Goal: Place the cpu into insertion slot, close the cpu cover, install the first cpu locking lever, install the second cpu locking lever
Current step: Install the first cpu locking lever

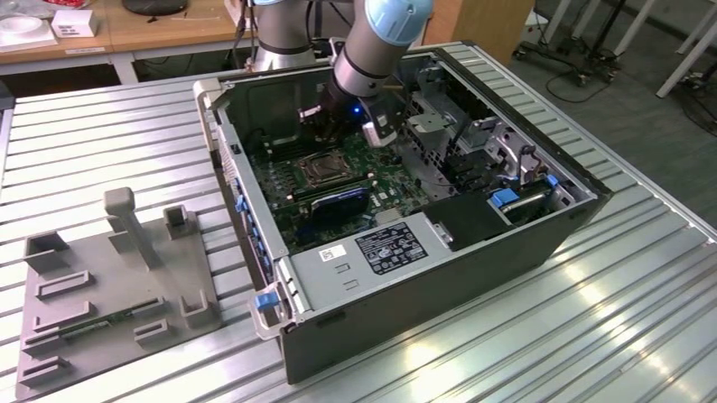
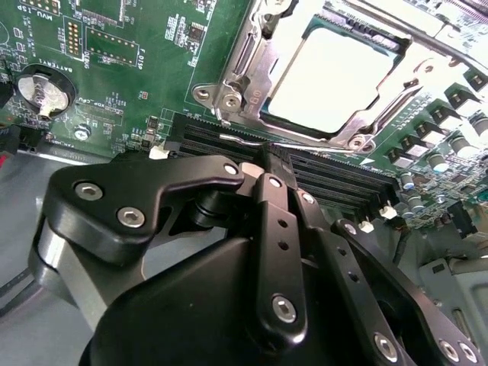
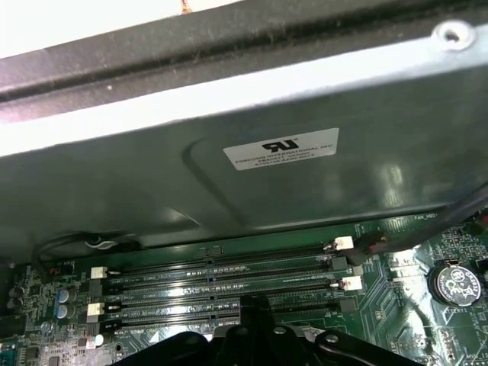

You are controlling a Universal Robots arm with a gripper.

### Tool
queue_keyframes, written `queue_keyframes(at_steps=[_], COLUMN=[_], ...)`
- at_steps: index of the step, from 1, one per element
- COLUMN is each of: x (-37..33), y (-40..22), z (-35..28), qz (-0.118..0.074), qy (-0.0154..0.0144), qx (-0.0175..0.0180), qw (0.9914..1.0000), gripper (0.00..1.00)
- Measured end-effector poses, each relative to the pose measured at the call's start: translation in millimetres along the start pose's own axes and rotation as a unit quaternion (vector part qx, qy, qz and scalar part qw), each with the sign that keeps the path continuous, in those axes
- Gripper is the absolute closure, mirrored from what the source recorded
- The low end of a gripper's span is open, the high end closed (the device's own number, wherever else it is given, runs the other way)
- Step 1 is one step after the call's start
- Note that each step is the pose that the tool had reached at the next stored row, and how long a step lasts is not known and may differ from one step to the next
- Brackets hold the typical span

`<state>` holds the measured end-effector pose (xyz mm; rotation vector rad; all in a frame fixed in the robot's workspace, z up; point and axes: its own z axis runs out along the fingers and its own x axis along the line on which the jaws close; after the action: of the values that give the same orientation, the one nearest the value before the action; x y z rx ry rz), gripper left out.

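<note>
The cpu [image 2: 335, 72] lay in the insertion slot [image 2: 255, 57] at the second wrist view's upper right, cpu cover [image 2: 396, 88] down. It looked light and fragile, so best held by its edges. The gripper [image 2: 263, 164] hovered nearby, fingers pinched together, empty.

- Robotics lab or workshop; ribbed aluminium table [image 1: 101, 134] carries an opened computer case [image 1: 448, 252], green circuit board exposed
- Grey fixture tray [image 1: 112, 294] with moulded holders sits beside it
- Robot arm [image 1: 375, 42] mounted at the table
- Wooden benches [image 1: 168, 29] and wheeled stands [image 1: 572, 63] behind, on a grey floor
</note>
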<state>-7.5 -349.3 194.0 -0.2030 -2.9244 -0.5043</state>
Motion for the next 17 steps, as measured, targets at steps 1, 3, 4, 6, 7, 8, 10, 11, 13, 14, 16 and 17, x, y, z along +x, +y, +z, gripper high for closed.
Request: queue_keyframes(at_steps=[1,3,4,6,7,8,10,11,13,14,16,17], x=[0.0,-0.1,-0.1,-0.1,-0.2,-0.4,-0.7,-0.8,-0.9,-0.9,-1.0,-1.0], y=[-0.3,-0.8,-1.0,-1.1,-1.3,-1.6,-2.1,-2.3,-2.6,-2.6,-2.7,-2.7], z=[-0.1,-0.3,-0.4,-0.4,0.0,0.7,2.3,2.9,3.3,3.5,3.8,3.8], qz=[0.000,0.000,0.000,0.000,0.000,-0.001,-0.001,-0.002,-0.002,-0.002,-0.002,-0.002], qy=[0.0000,0.0000,0.0000,0.0000,-0.0005,-0.0014,-0.0036,-0.0044,-0.0049,-0.0051,-0.0053,-0.0053], qx=[0.0000,0.0000,0.0000,0.0001,0.0000,-0.0001,-0.0003,-0.0004,-0.0002,-0.0003,-0.0005,-0.0005], qw=[1.00000,1.00000,1.00000,1.00000,1.00000,1.00000,0.99999,0.99999,0.99999,0.99999,0.99998,0.99998], gripper=[0.89,0.89,0.89,0.89,0.89,0.89,0.89,0.89,0.89,0.89,0.89,0.89])
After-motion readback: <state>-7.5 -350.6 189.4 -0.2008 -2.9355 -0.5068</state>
